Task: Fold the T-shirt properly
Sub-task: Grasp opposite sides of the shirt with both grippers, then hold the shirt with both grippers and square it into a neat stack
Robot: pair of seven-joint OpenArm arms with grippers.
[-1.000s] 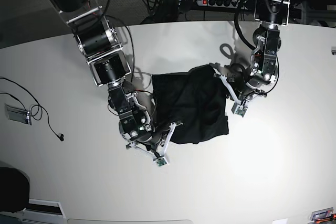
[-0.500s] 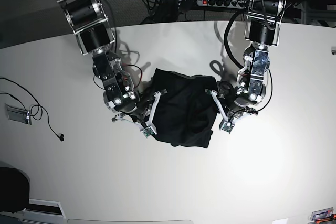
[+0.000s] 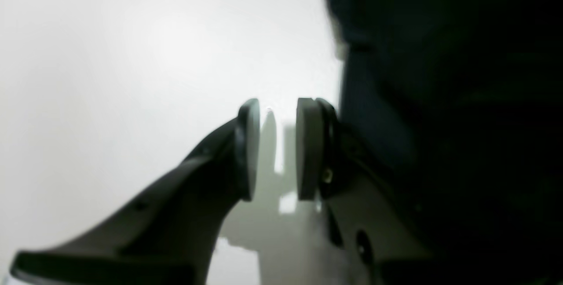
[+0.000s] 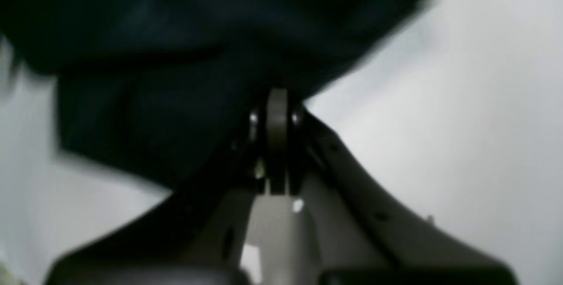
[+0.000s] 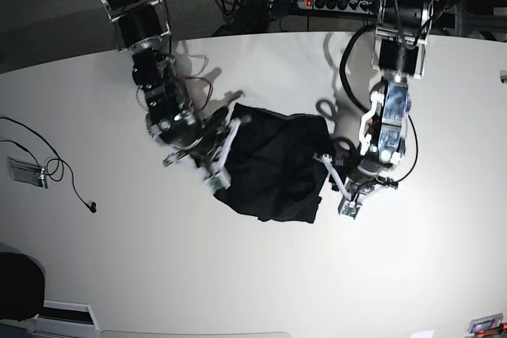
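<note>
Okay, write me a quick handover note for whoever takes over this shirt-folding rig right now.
Left end effector: open, nothing between its pads, sitting beside the edge of the T-shirt on the base view's right.
Right end effector: shut but empty above the T-shirt at its opposite edge, cloth below the tips.
T-shirt: a compact dark bundle mid-table, partly folded, outline uneven and rumpled.
Done: the shirt is gathered into a smaller shape.
Left: square the edges, probably one more fold and flatten.
</note>
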